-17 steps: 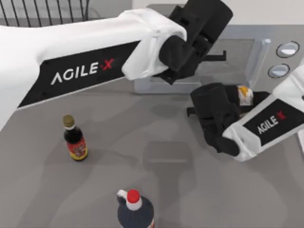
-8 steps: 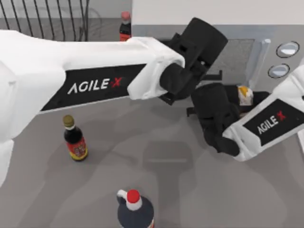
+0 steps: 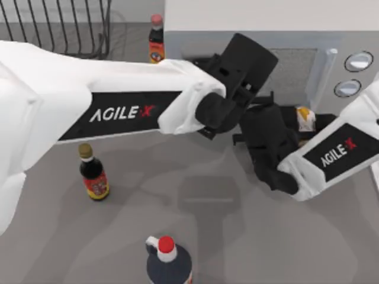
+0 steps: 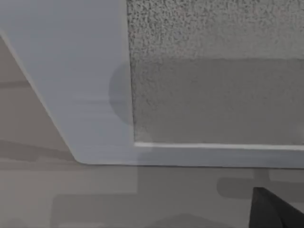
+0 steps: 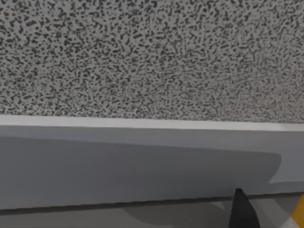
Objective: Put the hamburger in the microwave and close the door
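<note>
The microwave (image 3: 249, 15) stands at the back right, with its two knobs (image 3: 353, 74) at the right. Its door (image 3: 296, 68), with the speckled window and white bar handle (image 3: 324, 76), faces the table. My right gripper (image 3: 312, 123) hovers low in front of the door, shut on the hamburger (image 3: 305, 117), a whitish lump with a yellow patch. A yellow sliver of the hamburger (image 5: 300, 214) sits beside a dark fingertip (image 5: 242, 213) in the right wrist view. My left gripper (image 3: 266, 96) reaches across to the door's lower part, just above the right gripper. The left wrist view looks at the door's corner (image 4: 104, 118) from close by.
A small sauce bottle (image 3: 93, 174) stands at the left and a red-capped dark bottle (image 3: 167, 260) at the front edge. Another bottle (image 3: 156, 36) stands by the microwave's left side. A black wire rack (image 3: 59, 23) is at the back left.
My left arm has swung toward the front, bringing its gripper closer to the right gripper and uncovering the bottle at the back. The right arm and hamburger have not moved.
</note>
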Robot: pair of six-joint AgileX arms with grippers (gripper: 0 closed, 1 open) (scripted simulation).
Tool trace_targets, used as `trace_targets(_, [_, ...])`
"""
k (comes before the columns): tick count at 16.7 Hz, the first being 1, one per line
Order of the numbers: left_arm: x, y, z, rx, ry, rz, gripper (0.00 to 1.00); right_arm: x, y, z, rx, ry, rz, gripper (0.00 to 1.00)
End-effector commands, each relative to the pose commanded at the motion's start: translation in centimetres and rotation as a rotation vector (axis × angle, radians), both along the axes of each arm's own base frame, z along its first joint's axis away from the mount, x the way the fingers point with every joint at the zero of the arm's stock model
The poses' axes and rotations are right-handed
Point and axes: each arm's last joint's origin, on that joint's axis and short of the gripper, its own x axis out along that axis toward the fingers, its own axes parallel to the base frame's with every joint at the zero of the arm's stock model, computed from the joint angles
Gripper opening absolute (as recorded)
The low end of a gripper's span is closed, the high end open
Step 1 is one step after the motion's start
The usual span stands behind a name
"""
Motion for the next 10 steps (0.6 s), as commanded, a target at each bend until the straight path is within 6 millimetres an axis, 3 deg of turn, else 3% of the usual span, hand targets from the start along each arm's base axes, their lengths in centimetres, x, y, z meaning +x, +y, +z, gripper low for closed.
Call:
trace_targets(2, [0.0,0.0,0.0,0.000,0.000,0.000,0.00,0.0,0.0,0.0,0.000,0.000,0.000,1.00])
trace_targets(3, [0.5,0.1,1.8,-0.029,-0.041,0.014,0.00,0.0,0.0,0.0,0.000,0.000,0.000,1.00])
trace_targets(6, [1.1,0.2,1.7,-0.018,-0.049,0.045,0.00,0.0,0.0,0.0,0.000,0.000,0.000,1.00])
trace_targets(10, [1.5,-1.9,2.0,-0.020,-0.062,0.051,0.00,0.0,0.0,0.0,0.000,0.000,0.000,1.00])
